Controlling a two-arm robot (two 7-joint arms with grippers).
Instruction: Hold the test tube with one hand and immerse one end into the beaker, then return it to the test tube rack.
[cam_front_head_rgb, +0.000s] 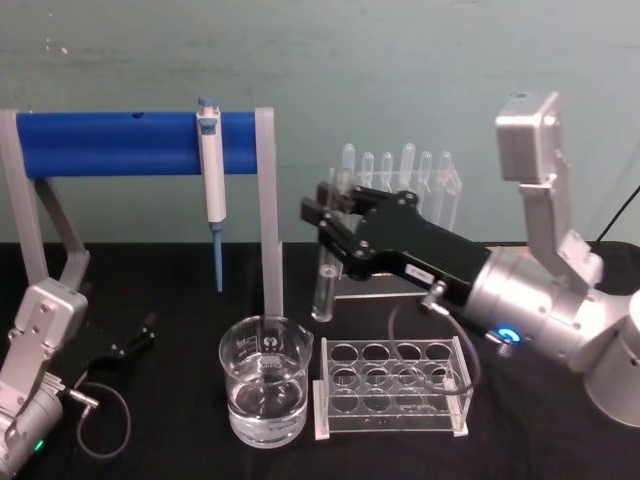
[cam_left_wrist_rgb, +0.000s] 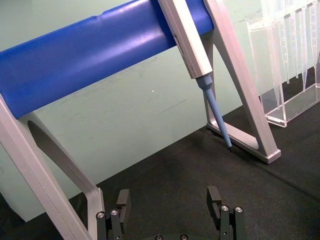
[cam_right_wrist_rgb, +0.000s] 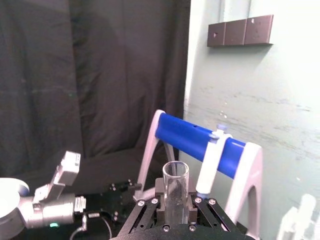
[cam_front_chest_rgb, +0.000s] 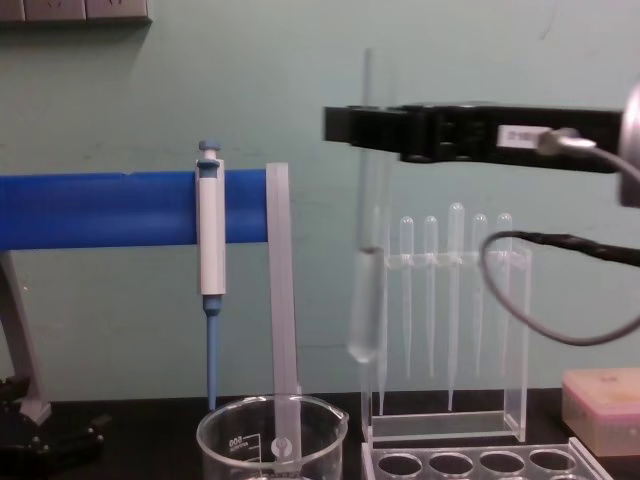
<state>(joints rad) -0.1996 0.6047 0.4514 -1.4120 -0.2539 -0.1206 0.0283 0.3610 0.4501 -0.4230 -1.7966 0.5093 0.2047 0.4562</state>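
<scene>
A black cloth covers the counter (cam_front_head_rgb: 150, 280). On it stand the beaker (cam_front_head_rgb: 265, 392), holding clear liquid, with a clear rack (cam_front_head_rgb: 392, 385) just beside it. Behind them stand a grey-legged blue-bar stand (cam_front_head_rgb: 140, 143) and a clear pipette holder (cam_front_head_rgb: 400, 215).

Clear glass test tube (cam_front_chest_rgb: 366, 300), upright, open rim up, rounded bottom hanging in the air above and to the right of the beaker (cam_front_head_rgb: 265, 395). Wide clear glass beaker with pour spout, standing on black cloth, partly filled with clear liquid.
</scene>
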